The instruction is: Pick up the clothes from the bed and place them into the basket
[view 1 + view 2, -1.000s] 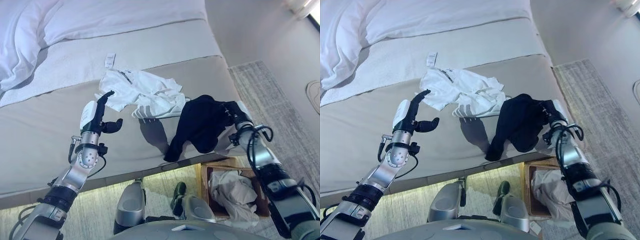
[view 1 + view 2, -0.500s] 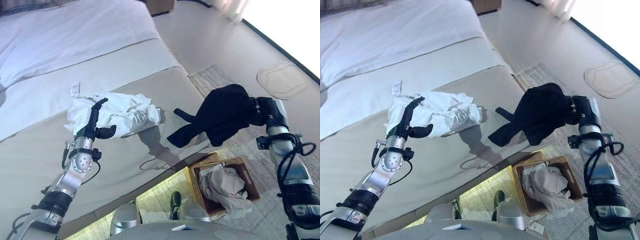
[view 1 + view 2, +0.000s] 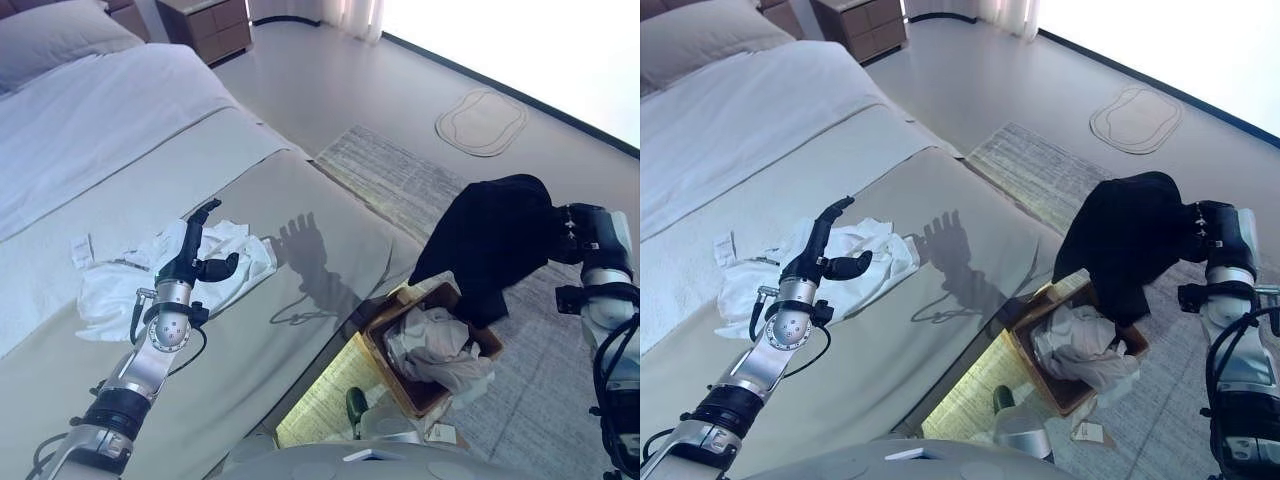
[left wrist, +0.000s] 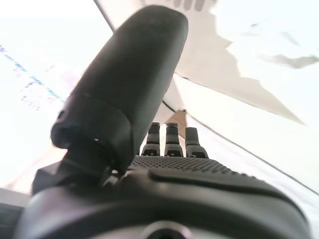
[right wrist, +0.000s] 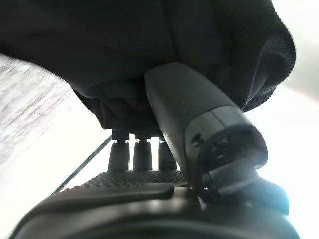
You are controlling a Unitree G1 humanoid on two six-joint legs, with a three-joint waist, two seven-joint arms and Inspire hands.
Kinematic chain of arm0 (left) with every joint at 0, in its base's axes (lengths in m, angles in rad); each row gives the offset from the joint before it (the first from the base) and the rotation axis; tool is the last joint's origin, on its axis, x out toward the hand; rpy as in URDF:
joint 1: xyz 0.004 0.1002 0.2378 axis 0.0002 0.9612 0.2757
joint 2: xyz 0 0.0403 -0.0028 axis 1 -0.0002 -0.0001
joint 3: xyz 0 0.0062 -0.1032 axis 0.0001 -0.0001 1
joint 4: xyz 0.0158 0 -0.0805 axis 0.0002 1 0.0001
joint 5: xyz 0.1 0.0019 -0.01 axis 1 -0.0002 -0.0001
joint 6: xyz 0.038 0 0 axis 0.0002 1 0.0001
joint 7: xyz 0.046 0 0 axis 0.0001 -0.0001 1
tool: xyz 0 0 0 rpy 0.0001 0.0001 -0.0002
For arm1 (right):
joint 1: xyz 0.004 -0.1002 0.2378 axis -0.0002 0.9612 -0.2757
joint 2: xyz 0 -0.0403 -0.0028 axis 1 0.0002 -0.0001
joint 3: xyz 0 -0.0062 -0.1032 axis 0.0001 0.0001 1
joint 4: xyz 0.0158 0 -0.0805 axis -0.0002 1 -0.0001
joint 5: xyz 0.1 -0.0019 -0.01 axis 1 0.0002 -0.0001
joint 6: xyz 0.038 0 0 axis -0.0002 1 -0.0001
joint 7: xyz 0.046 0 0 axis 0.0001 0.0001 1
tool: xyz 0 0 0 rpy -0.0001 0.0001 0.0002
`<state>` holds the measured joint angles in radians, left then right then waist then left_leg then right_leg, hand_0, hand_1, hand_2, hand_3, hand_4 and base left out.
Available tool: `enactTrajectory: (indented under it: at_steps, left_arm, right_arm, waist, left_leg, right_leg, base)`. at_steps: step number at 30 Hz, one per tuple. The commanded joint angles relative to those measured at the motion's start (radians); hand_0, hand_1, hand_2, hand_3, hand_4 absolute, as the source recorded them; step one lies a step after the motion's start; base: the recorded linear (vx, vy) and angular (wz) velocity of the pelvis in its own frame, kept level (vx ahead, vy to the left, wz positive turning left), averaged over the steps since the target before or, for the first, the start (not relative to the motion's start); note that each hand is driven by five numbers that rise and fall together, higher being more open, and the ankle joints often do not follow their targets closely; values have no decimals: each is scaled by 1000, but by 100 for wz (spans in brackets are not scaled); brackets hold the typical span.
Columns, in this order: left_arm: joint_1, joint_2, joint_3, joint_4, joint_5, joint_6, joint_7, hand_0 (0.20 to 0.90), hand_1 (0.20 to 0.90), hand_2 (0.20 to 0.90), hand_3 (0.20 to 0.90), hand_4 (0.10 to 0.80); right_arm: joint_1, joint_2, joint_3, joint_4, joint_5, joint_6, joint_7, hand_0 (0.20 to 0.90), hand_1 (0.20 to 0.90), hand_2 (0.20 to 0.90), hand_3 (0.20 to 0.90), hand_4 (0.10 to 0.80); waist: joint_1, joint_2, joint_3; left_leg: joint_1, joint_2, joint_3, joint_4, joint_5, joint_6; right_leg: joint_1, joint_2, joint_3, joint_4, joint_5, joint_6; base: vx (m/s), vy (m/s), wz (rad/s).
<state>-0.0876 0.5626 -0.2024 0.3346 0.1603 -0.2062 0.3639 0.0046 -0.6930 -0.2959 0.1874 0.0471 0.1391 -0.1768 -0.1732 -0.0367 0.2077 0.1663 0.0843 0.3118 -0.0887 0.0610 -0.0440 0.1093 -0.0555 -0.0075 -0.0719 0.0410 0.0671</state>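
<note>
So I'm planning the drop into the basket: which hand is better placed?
Right hand: it grips the black garment above the basket. Left hand hovers open over the white clothes.

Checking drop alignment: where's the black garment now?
The black garment hangs from the right hand at the head views' right, off the bed, above the basket.

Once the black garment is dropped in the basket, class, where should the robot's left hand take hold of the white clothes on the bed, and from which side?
Probably the raised, bunched folds near the pile's middle, from above. The white clothes lie crumpled and fairly flat on the bed, so edges offer little; the open left hand shows above them.
</note>
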Motion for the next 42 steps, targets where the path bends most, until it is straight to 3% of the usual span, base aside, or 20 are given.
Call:
enactTrajectory:
  at_steps: [1, 11, 28, 29, 30, 42]
  left_arm:
    - [-63, 31, 50, 49, 29, -101, 57, 900, 900, 900, 900, 800]
    - [-95, 31, 26, 57, 24, -90, 54, 900, 900, 900, 900, 800]
    - [-138, 29, -15, 58, 14, -64, 50, 900, 900, 900, 900, 800]
    - [-139, 29, -16, 57, 14, -64, 49, 900, 900, 900, 900, 800]
    - [-141, 25, -20, 58, 20, -67, 51, 900, 900, 900, 900, 800]
    - [-179, 54, -40, 64, -7, -56, 41, 900, 900, 900, 900, 800]
  right_arm:
    - [-65, -157, -116, -44, 43, -110, -83, 300, 300, 300, 200, 100]
    - [-55, -166, -109, 55, 53, -86, -57, 300, 300, 300, 200, 100]
    - [-83, -111, 35, 297, 32, -71, 15, 300, 300, 300, 200, 100]
    - [-84, -108, 43, 307, 31, -77, 27, 629, 629, 629, 584, 484]
    - [-93, -103, 69, 336, 44, -82, 43, 900, 900, 900, 900, 800]
    - [-108, -98, 133, 510, 92, -127, 125, 900, 900, 900, 900, 800]
  waist:
    - [-4, -4, -119]
    - [-19, 6, -124]
    - [-9, 30, -114]
    - [-8, 31, -113]
    - [-4, 31, -112]
    - [8, 27, -104]
  left_leg:
    - [3, 7, -54, 45, -135, 19]
    - [2, 14, -45, 35, -132, 12]
    - [-8, 24, -38, 29, -113, -8]
    - [-9, 25, -37, 29, -112, -9]
    - [-9, 26, -37, 30, -111, -10]
    - [-12, 28, -38, 30, -104, -16]
  right_leg:
    - [-62, 34, -6, 88, -63, 31]
    - [-76, 36, -5, 98, -69, 32]
    - [-79, 35, -43, 96, -70, 24]
    - [-79, 35, -44, 96, -70, 23]
    - [-77, 34, -47, 94, -69, 22]
    - [-74, 28, -69, 95, -69, 22]
  base:
    - [-40, -1, -4]
    - [-20, -4, -5]
    - [-37, -14, 5]
    - [-30, -2, 3]
    - [-26, -3, 4]
    - [-9, -4, 3]
